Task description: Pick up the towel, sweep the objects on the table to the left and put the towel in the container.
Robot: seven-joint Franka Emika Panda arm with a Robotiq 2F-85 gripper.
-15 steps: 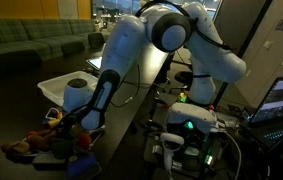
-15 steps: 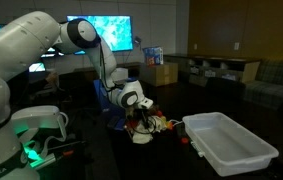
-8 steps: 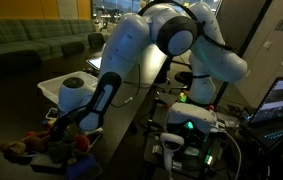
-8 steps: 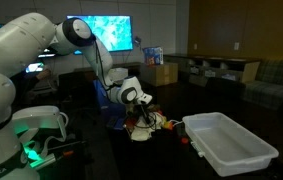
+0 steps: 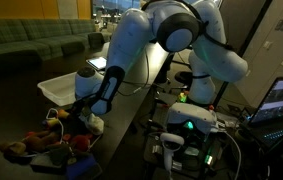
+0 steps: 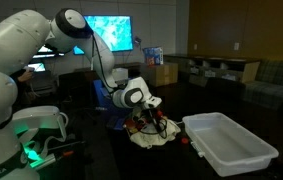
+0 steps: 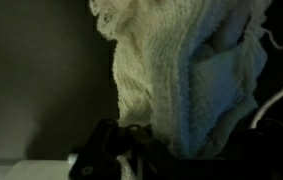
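My gripper (image 6: 153, 118) is shut on the pale towel (image 6: 151, 135), which hangs from it just above the dark table. The towel fills the wrist view (image 7: 186, 80), white and light blue, draped between the fingers. In an exterior view the gripper (image 5: 84, 112) holds the towel (image 5: 93, 122) beside a heap of small colourful objects (image 5: 41, 143) on the table. The white container (image 6: 226, 147) stands on the table close to the towel; in an exterior view it lies behind the arm (image 5: 59, 88).
A green-lit control box (image 5: 186, 125) and cables sit by the robot base. A screen (image 6: 111, 32) glows behind the table. Sofas line the far wall (image 5: 31, 40). A laptop (image 5: 281, 100) stands at the side.
The gripper has lifted and shifted with the towel toward the container; the towel now hangs higher and spreads out more.
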